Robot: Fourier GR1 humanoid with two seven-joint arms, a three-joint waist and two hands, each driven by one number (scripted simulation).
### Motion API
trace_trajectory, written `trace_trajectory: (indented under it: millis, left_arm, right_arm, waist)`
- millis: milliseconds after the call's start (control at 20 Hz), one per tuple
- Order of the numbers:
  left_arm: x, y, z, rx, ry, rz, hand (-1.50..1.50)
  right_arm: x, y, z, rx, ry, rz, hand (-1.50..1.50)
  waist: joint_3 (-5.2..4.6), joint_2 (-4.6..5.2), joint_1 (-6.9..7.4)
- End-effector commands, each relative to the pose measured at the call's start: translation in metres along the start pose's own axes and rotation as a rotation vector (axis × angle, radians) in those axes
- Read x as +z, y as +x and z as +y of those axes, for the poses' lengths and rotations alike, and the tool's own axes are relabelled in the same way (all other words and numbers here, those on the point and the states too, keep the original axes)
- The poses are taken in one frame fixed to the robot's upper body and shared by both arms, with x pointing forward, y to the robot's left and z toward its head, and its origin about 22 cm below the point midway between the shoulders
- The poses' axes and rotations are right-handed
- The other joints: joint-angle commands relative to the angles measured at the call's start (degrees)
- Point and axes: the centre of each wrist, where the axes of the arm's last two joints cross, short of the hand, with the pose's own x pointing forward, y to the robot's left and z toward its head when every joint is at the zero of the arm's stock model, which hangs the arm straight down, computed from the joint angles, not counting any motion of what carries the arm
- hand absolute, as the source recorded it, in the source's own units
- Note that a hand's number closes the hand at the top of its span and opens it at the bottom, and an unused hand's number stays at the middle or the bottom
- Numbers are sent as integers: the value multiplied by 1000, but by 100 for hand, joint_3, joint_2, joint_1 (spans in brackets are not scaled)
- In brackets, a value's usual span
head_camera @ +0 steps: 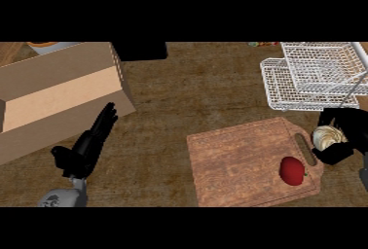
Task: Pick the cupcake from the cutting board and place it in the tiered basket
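Mottled brown stone-like surface (179, 97). Lying on it: a reddish-brown wooden cutting board with a handle slot (244, 163), just left of the right hand's fingers (334, 151); a white wire tiered basket (316, 73), beyond those fingers; a tan cardboard box (57, 92), touching the left hand's fingers (101, 126).

Open room in the middle, things crowding the sides

The table (187, 92) is lying bare between the big box (57, 97) on the left and the wire basket (316, 75) on the right. The cutting board (248, 163) is sitting low with a red fruit (292, 170) on it. The right hand (338, 141) is sitting just under the basket, beside the board's edge.
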Motion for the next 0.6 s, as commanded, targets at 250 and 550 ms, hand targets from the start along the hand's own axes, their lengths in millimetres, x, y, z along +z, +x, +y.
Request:
trace_trajectory:
  millis: [250,550]
  left_arm:
    - [4,-1,2,10,8,3,0]
    - [-2,2,-16,4,-58,-9,0]
  right_arm:
    - [23,-141,-101,-445,-272,-134,150]
    - [68,-220,-162,-535,-358,-268,150]
  waist:
    - [37,-21,28]
    - [-3,39,373]
